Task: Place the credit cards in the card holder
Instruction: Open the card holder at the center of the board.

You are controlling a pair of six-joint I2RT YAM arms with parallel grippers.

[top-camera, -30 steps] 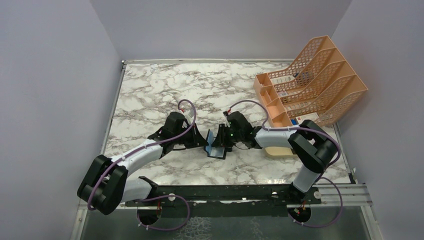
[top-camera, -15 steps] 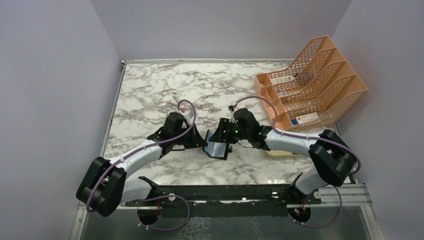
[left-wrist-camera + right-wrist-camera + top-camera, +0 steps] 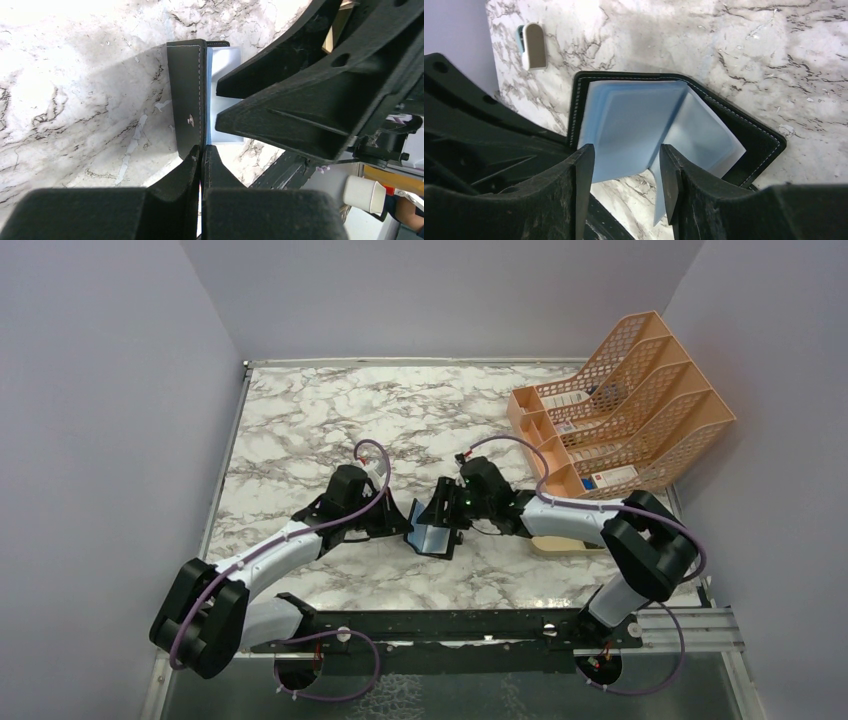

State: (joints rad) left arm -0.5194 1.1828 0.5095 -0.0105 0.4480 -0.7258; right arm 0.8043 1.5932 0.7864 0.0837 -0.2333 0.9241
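Note:
The black card holder (image 3: 432,536) lies open at mid-table between both grippers. My left gripper (image 3: 201,156) is shut on the edge of its black cover (image 3: 187,100). Pale plastic sleeves show beside that cover. In the right wrist view the holder (image 3: 749,130) gapes open with pale blue-grey sleeves (image 3: 634,120) fanned inside it. My right gripper (image 3: 626,172) is open, its fingers standing on either side of the sleeves' near edge. One leaf's edge lies against the right finger (image 3: 670,180). In the top view the right gripper (image 3: 447,515) sits over the holder.
An orange mesh file rack (image 3: 625,420) with white boxes stands at the back right. A tan oval dish (image 3: 570,543) lies partly under my right arm. A small tan-and-white tab-shaped thing (image 3: 534,45) lies on the marble. The black rail (image 3: 450,625) runs along the near edge.
The right arm's elbow swung out to the right, then part way back. The right gripper shifted slightly over the holder, whose pale inside shows more. The left gripper kept its hold.

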